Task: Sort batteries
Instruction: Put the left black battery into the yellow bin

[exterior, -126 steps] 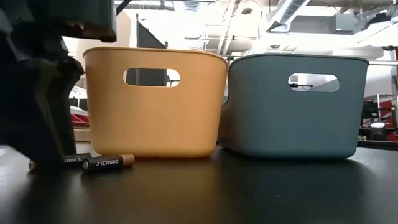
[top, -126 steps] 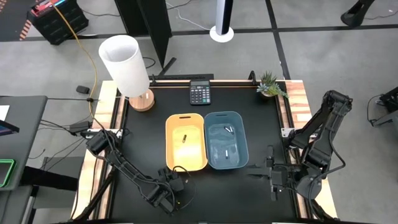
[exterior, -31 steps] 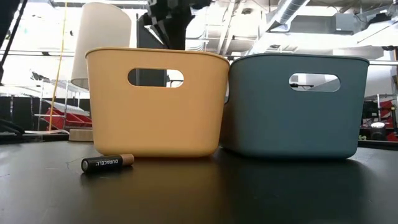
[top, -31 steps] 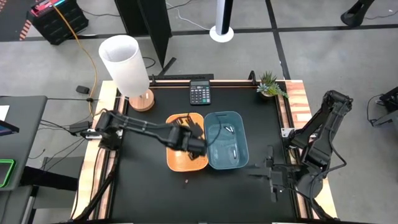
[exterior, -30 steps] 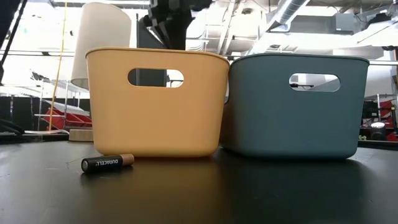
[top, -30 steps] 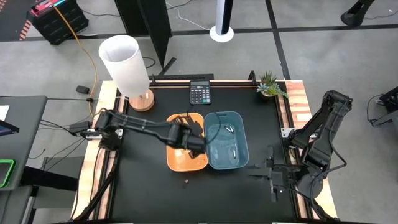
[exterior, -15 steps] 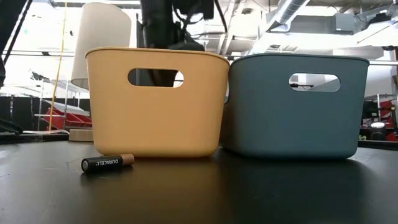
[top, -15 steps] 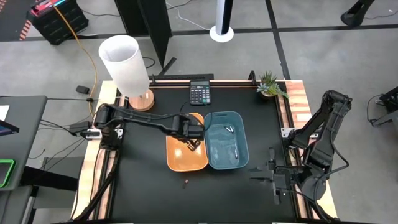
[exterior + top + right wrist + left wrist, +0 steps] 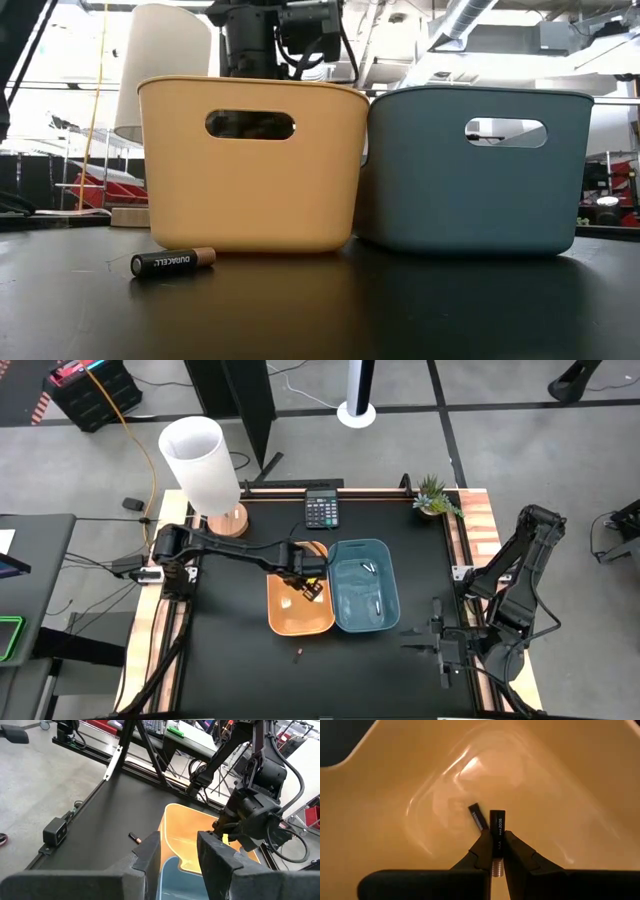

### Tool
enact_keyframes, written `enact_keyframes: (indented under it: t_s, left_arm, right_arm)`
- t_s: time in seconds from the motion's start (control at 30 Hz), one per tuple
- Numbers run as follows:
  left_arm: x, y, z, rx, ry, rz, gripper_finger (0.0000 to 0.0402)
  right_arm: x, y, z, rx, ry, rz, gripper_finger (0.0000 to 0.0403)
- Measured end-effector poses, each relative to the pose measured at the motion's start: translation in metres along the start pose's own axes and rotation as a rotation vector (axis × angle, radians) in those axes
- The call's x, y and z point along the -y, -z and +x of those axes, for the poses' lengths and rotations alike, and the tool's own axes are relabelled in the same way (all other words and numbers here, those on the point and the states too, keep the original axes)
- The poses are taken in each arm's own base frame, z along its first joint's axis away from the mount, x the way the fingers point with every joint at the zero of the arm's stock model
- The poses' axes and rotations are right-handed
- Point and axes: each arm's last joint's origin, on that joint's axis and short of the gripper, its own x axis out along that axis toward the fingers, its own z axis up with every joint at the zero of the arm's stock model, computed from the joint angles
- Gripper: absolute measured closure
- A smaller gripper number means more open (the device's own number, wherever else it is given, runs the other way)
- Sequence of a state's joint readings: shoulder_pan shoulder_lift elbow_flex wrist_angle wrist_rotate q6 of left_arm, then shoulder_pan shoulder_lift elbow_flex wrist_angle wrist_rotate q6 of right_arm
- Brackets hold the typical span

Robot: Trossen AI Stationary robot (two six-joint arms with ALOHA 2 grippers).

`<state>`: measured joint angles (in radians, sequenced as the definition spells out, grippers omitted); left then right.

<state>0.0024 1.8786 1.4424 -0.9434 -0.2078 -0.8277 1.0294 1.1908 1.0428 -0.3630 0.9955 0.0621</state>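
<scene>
1. Left gripper [image 9: 497, 854] inside yellow bin [image 9: 282, 617], fingers [image 9: 481, 851] clamped on upright dark battery [image 9: 497, 832].
2. Second battery [image 9: 478, 816] lying just beyond.
3. Right gripper [image 9: 178, 849] idle, fingers apart.
4. Loose battery [image 9: 173, 262] on worktop [image 9: 400, 310].

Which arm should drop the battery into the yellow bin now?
Left. The left gripper is shut on a battery right above the yellow bin. The right gripper waits open off to the table's side, holding nothing.
</scene>
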Motion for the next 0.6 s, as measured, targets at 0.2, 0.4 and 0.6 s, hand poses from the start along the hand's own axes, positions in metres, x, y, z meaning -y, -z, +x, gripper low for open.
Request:
enact_keyframes:
  t_s: [0.2, 0.4, 0.6]
  left_arm:
    - [-0.0054, 0.0011, 0.0072, -0.015, -0.016, -0.015, 0.0385]
    - [-0.0066, 0.0020, 0.0074, -0.006, -0.041, -0.051, 0.0375]
    - [-0.0055, 0.0038, 0.0068, 0.004, -0.054, -0.044, 0.0311]
  right_arm:
    - [0.0000, -0.0001, 0.0000, 0.001, 0.000, 0.001, 0.0262]
    - [0.0000, -0.0003, 0.0000, 0.002, 0.000, 0.004, 0.0262]
    - [0.0000, -0.0003, 0.0000, 0.002, 0.000, 0.004, 0.0262]
